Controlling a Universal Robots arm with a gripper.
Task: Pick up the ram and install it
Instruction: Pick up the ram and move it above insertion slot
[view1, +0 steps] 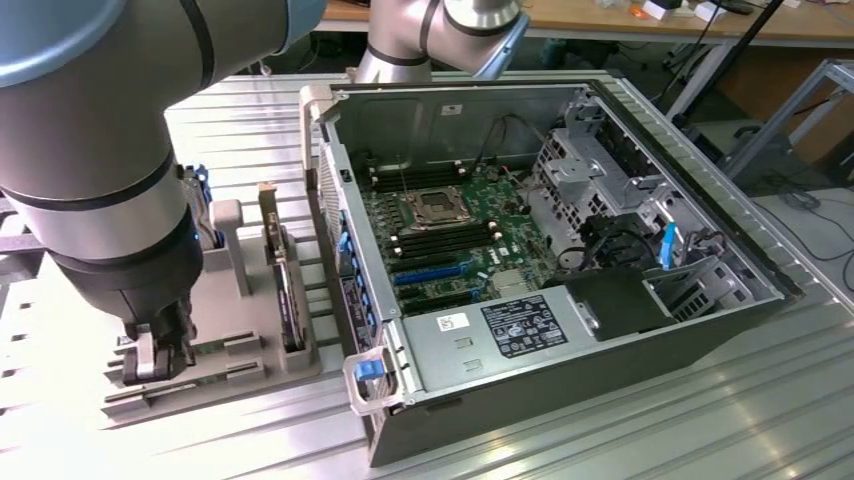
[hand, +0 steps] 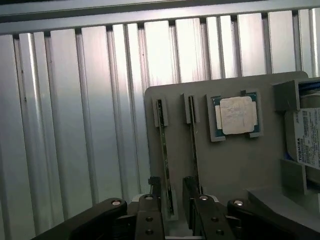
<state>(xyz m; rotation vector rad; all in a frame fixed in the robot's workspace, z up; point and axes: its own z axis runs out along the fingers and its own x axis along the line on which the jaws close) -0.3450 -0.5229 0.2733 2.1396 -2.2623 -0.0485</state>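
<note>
Over the ribbed table (hand: 75, 125), arm (view1: 120, 230) upright, claw (hand: 171, 186) straddles the ram (hand: 164, 145).

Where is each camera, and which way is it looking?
Exterior view: sits high, off the arm, looking down on the open computer case and grey holder; the robot arm and gripper show.
Wrist view: rides on the wrist, looking past the gripper at the ram standing in the grey holder.
Both share: gripper, grey holder, ribbed table.
</note>
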